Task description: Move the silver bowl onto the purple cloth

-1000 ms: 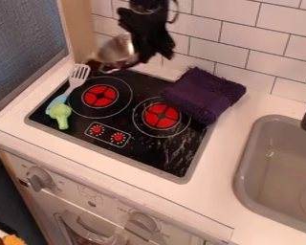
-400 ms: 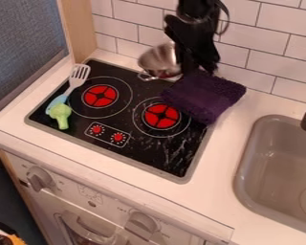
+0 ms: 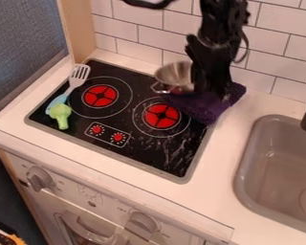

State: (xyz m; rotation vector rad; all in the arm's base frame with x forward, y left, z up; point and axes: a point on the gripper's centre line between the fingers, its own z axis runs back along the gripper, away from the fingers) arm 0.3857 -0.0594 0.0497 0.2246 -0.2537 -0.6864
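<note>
Toy kitchen, stovetop (image 3: 157,157), sink (image 3: 284,165), tiled wall (image 3: 283,31)

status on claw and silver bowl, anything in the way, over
Claw gripping silver bowl; bowl at upper-left edge of purple cloth, contact unclear; spatula and green toy off left, out of the way.

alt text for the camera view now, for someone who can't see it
A black robot gripper holds a silver bowl at the left side of a purple cloth, which overlaps a toy stovetop. A spatula and green toy lie at the stovetop's left; a grey sink is at right.
</note>
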